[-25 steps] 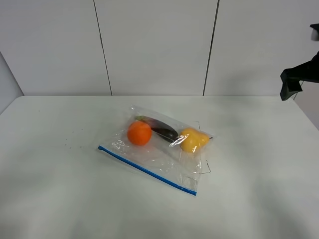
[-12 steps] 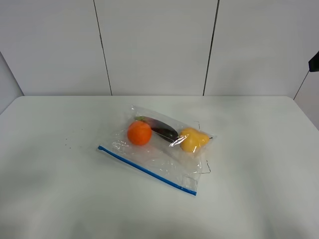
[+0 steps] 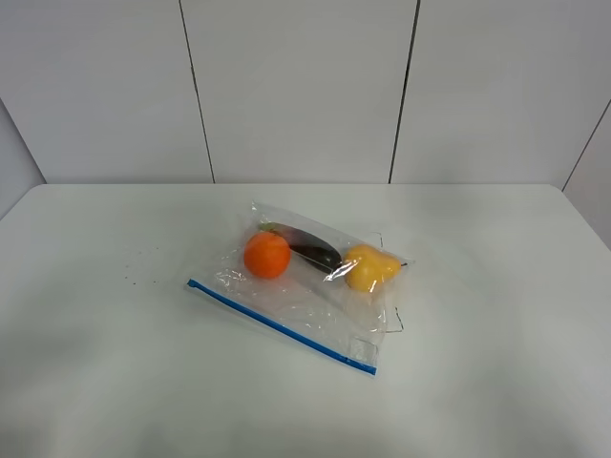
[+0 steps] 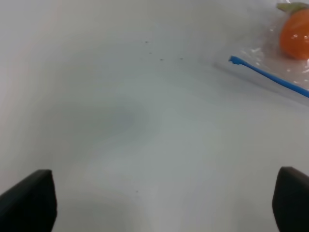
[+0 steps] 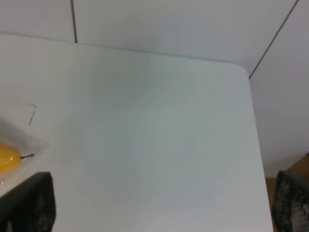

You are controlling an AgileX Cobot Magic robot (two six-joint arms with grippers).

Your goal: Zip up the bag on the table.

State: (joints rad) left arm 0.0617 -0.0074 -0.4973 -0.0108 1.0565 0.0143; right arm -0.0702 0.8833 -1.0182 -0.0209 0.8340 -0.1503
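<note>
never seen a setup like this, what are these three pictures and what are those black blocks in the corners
It is a two-armed robot meant to zip up a bag. One camera looks down from high up; the other two sit on the arms' wrists. The black blocks are fingertips of the left gripper and of the right gripper, both open and holding nothing. On the white table lies the clear bag with a blue zipper strip. Inside are an orange fruit, a yellow one and a dark item. Neither arm shows in the high view.
</note>
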